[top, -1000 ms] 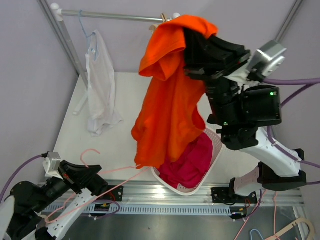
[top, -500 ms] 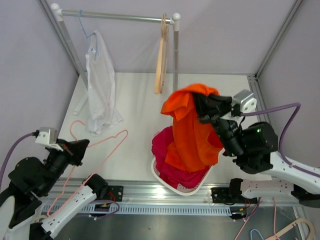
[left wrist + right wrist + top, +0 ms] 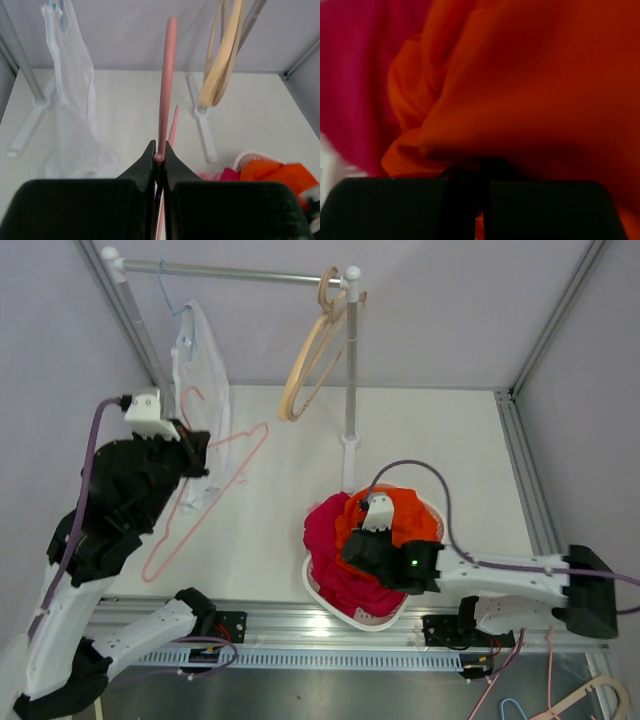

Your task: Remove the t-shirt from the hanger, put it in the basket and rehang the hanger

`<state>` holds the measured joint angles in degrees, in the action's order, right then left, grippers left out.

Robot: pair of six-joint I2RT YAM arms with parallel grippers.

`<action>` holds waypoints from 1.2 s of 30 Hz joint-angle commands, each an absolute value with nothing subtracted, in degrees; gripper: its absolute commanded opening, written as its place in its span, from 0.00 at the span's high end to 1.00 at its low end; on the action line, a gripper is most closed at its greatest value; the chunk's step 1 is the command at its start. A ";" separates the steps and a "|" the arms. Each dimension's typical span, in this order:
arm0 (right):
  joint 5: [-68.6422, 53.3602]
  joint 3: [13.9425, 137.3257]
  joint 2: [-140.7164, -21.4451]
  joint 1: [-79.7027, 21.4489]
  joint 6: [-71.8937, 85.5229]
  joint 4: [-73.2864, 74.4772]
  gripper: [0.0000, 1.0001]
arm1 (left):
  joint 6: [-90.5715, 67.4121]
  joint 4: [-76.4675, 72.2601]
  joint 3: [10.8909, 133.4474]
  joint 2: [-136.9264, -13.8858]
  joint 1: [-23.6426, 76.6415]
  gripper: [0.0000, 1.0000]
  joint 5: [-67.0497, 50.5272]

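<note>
t-shirt is off any hanger: orange, bunched in the basket at the near edge of the bench, lying on top of a magenta garment.

Right claw is down in that pile, clenched. The wrist view shows a fold of orange cloth right at the tips, so it looks like it's pinching the shirt. How much cloth is in the bite, can't tell.

Left claw is clenched on the pink hanger, holding it bare and raised on the left, just beside the white garment that hangs on the rail. A tan hanger is also on the rail, empty.

Handling, my read:
- shirt is light, limp, no stiffness. It drapes and collapses, and nothing about it is fragile
- thin knit can slide out of narrow tips. Bite a doubled fold, or the collar or a shoulder seam where it's thicker
- lift from one point and the rest trails, so watch for snagging on the basket rim or dragging the magenta piece along
- pink hanger is thin, stiff and smooth, and likely to pivot in the claw if bumped

Task looks essentially done; what's left is opening the right claw and backing out without pulling cloth up.
</note>
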<state>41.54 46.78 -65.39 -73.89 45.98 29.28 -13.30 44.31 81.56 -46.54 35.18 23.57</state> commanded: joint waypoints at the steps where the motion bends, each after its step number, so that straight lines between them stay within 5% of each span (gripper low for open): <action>1: 36.15 41.59 -73.28 -74.53 61.34 34.76 1.00 | -9.06 36.30 91.29 -52.10 32.09 0.99 23.93; 6: 26.72 26.99 -80.67 -73.56 64.42 15.40 1.00 | -8.18 33.84 99.82 -61.41 24.88 0.99 18.20; 12: 37.07 34.60 -77.71 -79.00 67.15 27.05 1.00 | -11.77 33.05 103.98 -70.92 16.79 0.99 11.16; 15: 40.16 38.66 -73.14 -79.89 66.45 34.96 0.81 | -12.39 29.45 102.92 -73.91 16.61 0.99 10.81; 16: 40.77 40.93 -72.26 -80.07 66.36 38.46 0.53 | -13.26 29.36 103.70 -75.83 16.61 0.99 10.81; 17: 41.65 42.00 -70.16 -80.42 66.97 40.32 0.43 | -13.62 29.18 103.62 -76.81 16.61 0.99 10.20; 21: 44.56 45.70 -65.24 -81.12 66.71 45.52 0.38 | -14.68 29.27 108.01 -81.47 16.61 1.00 9.58; 31: 46.93 53.43 -55.21 -82.18 61.45 50.80 0.01 | -13.80 28.48 116.70 -87.80 16.61 1.00 11.25; 36: 48.43 54.58 -51.25 -84.63 58.45 49.05 0.00 | -10.91 21.81 117.86 -90.00 16.70 0.99 8.01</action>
